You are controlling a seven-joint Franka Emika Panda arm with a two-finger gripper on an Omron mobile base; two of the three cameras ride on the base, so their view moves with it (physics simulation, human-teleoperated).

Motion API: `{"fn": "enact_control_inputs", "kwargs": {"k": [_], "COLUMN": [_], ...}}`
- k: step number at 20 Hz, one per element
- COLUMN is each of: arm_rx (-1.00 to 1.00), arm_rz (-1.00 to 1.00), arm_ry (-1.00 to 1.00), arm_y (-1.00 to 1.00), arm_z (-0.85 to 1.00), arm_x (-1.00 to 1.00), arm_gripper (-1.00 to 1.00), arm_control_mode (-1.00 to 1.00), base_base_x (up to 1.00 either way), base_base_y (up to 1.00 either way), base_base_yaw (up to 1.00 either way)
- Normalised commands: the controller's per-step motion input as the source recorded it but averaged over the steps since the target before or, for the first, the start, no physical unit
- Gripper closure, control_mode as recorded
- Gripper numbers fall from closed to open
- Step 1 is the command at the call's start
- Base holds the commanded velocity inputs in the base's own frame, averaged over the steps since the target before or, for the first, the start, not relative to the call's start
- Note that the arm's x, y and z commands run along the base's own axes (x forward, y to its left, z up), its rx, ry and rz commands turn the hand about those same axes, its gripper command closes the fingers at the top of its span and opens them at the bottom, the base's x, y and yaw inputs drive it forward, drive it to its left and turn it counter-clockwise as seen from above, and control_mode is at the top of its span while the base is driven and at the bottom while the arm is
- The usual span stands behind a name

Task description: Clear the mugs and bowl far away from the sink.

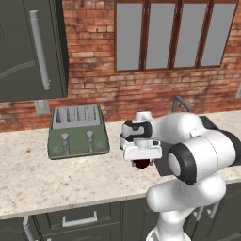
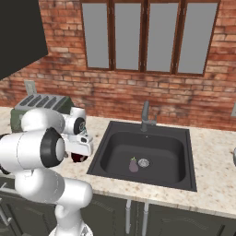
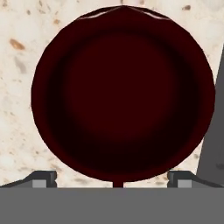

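We see a speckled beige stone counter [image 1: 28, 174] with a dark grey rectangular sink basin [image 2: 147, 152] set in it and a green four-slot toaster [image 1: 77, 132] well off to the left. The dark maroon round mug [image 3: 122, 94] stands upright on the counter just left of the sink edge, between toaster and basin. It lies straight below the two-finger gripper [image 3: 112, 177], mouth up, round so no long axis to line up with; hand view looks right down into it. Our own white arm shows just behind the wrist. Small dark fingertips [image 3: 43, 177] stand spread fully apart, flanking the maroon rim, holding nothing; we can't tell if they touch it. Next move, we judge: drop straight down and close.
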Motion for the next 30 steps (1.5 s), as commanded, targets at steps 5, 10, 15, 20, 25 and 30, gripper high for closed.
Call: {"fn": "enact_control_inputs", "kwargs": {"k": [5, 10, 15, 20, 25, 30], "arm_rx": [0.0, 0.0, 0.0, 0.0, 0.0, 0.0], "arm_rz": [0.0, 0.0, 0.0, 0.0, 0.0, 0.0], "arm_ry": [0.01, 0.0, 0.0, 0.0, 0.0, 0.0], "arm_y": [0.0, 0.0, 0.0, -0.04, -0.01, 0.0], "arm_z": [-0.12, -0.02, -0.01, -0.06, -0.03, -0.04], "arm_x": [0.07, 0.0, -0.02, -0.16, -0.11, 0.02], "arm_gripper": [-1.0, -1.0, -1.0, -1.0, -1.0, 1.0], "arm_control_mode": [-1.0, -1.0, -1.0, -1.0, -1.0, -1.0], "base_base_x": [0.0, 0.0, 0.0, 0.0, 0.0, 0.0], "base_base_y": [0.0, 0.0, 0.0, 0.0, 0.0, 0.0], "base_base_yaw": [0.0, 0.0, 0.0, 0.0, 0.0, 0.0]}}
